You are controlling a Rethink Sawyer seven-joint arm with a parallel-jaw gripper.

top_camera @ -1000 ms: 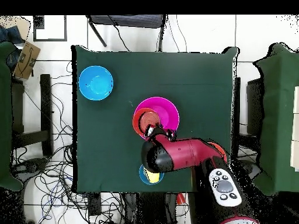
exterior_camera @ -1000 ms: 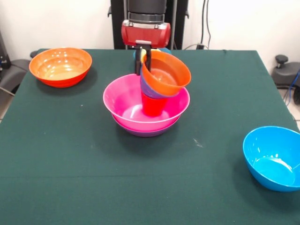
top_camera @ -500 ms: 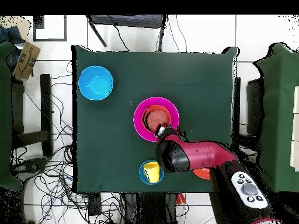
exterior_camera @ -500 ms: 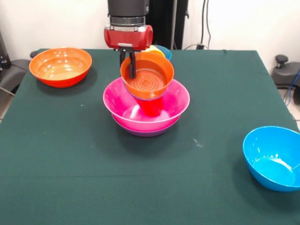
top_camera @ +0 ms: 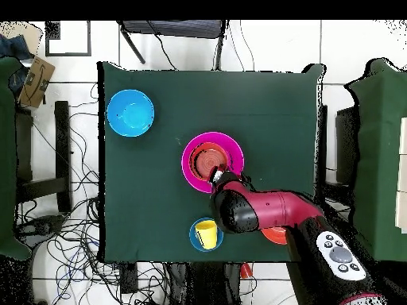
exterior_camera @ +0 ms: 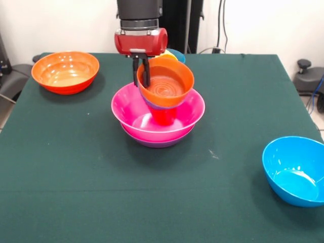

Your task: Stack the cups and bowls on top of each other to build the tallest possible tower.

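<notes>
- The gripper (exterior_camera: 144, 76) is clenched on the rim of the small orange bowl (exterior_camera: 166, 85), one finger inside the wall and one outside, at the bowl's far-left edge in the front view.
- That bowl hangs directly below and beside the jaws, tipped a little, with a purple bowl (exterior_camera: 163, 105) nested under it and a red cup (exterior_camera: 164, 116) beneath that; whether the cup touches the floor of the large pink bowl (exterior_camera: 126, 109) I cannot tell.
- The large pink bowl sits in another purple bowl (exterior_camera: 158, 143), under the jaws.
- These look like thin, glossy plastic: light, fairly stiff, slippery. A rim pinch is the sensible hold, though a smooth wall could slide and nested pieces may drop free.
- Behind the jaws, partly hidden in the front view, a yellow cup (top_camera: 207, 233) lies on its side in a small blue bowl (top_camera: 194, 236).
- Well off to either side: the large orange bowl (exterior_camera: 65, 72) and the bright blue bowl (exterior_camera: 292, 170).
- The table (exterior_camera: 76, 167) is covered in dark green cloth, flat, likely grippy enough to steady a base.
- The room: pale wall, cables across a tiled floor.
</notes>
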